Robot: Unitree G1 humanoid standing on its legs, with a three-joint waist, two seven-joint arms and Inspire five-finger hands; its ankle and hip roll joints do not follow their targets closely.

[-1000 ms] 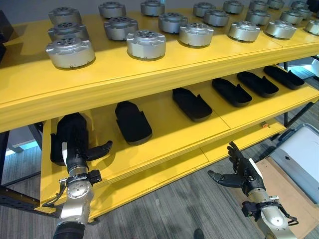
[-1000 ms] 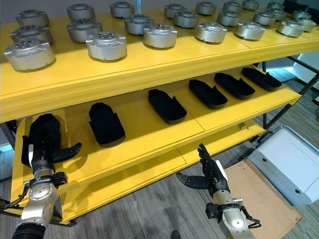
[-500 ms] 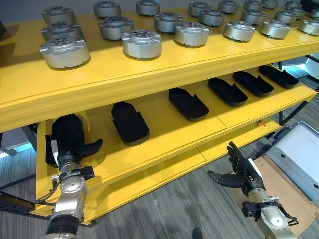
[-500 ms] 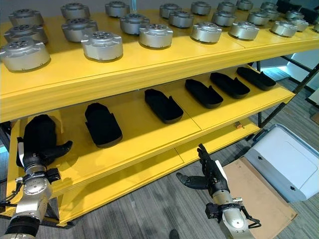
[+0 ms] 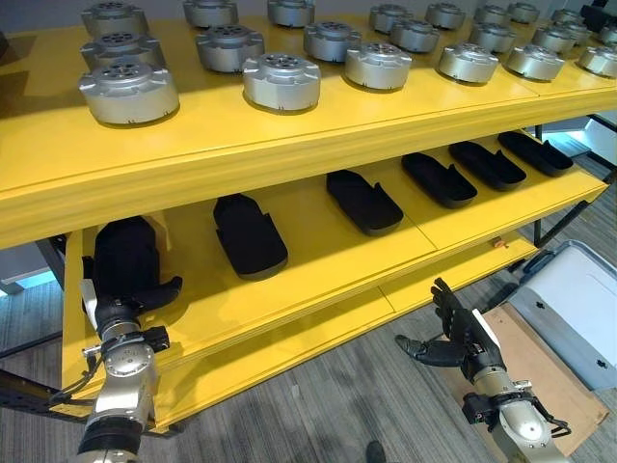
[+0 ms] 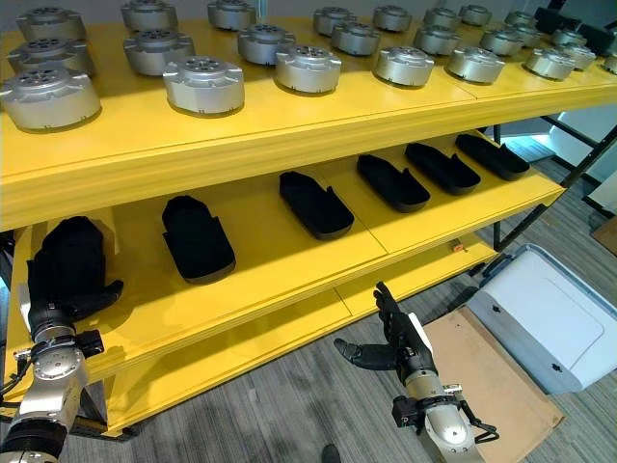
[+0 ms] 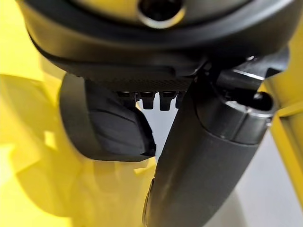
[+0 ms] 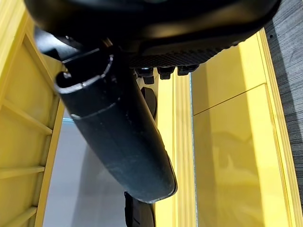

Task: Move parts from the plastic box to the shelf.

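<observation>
Left eye view: yellow shelf (image 5: 289, 145), top deck carries rows of silver round parts (image 5: 281, 81). Lower deck holds a row of black parts (image 5: 249, 235) lying flat, spaced apart. Left hand (image 5: 120, 289) sits at the far left end of the lower deck, right at the leftmost black part (image 5: 123, 257), thumb sticking out to the side; fingers are against or behind that part, so grasp state — cannot tell. Right hand (image 5: 453, 333) hangs over the grey floor in front of the shelf, well apart from it, fingers spread and released, holding nothing. Grey plastic box (image 5: 569, 309), lid on, stands on the floor at lower right, beside a brown board (image 5: 535, 371).

Right eye view: same layout. Left hand (image 6: 58, 299) at the leftmost black part (image 6: 66, 253); right hand (image 6: 395, 338) free above the floor, box (image 6: 545, 313) off to its right.

Left wrist view: thumb (image 7: 203, 161) extended, a black part (image 7: 102, 125) just past the palm on yellow shelf.

Right wrist view: thumb (image 8: 120, 137) straight, yellow shelf edge (image 8: 227, 142) beyond, nothing held.
</observation>
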